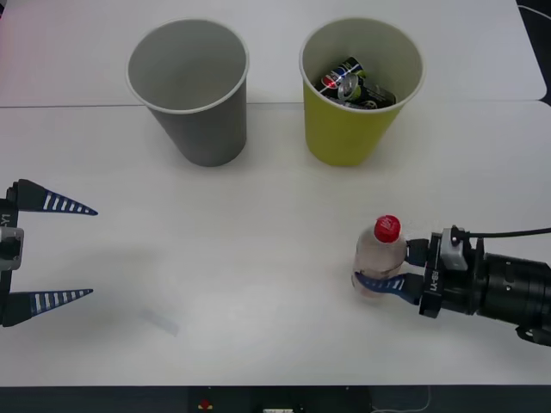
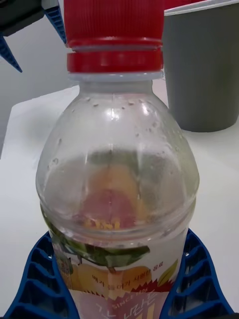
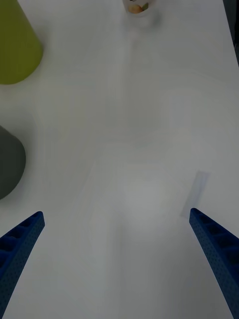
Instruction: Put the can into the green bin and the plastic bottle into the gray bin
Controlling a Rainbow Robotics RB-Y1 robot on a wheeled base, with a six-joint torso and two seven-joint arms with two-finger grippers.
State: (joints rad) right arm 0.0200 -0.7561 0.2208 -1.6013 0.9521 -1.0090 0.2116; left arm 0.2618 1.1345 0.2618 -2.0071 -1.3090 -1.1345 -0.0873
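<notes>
The plastic bottle [image 1: 380,260], clear with a red cap, is held upright just above the white table at the front right. My right gripper [image 1: 372,275] comes in from the right and is shut on its lower body; in the right wrist view its blue fingers [image 2: 37,279] hug both sides of the plastic bottle [image 2: 117,164]. The can [image 1: 351,83] lies inside the green bin [image 1: 344,138] at the back right. The gray bin [image 1: 202,129] stands to its left. My left gripper [image 1: 52,251] hovers open at the table's left edge, holding nothing.
A seam between two tabletops runs behind the bins. A small clear strip [image 1: 161,322] lies flat at the front left. The left wrist view shows the green bin [image 3: 15,45], the gray bin [image 3: 7,164] and the far bottle [image 3: 137,6] across bare table.
</notes>
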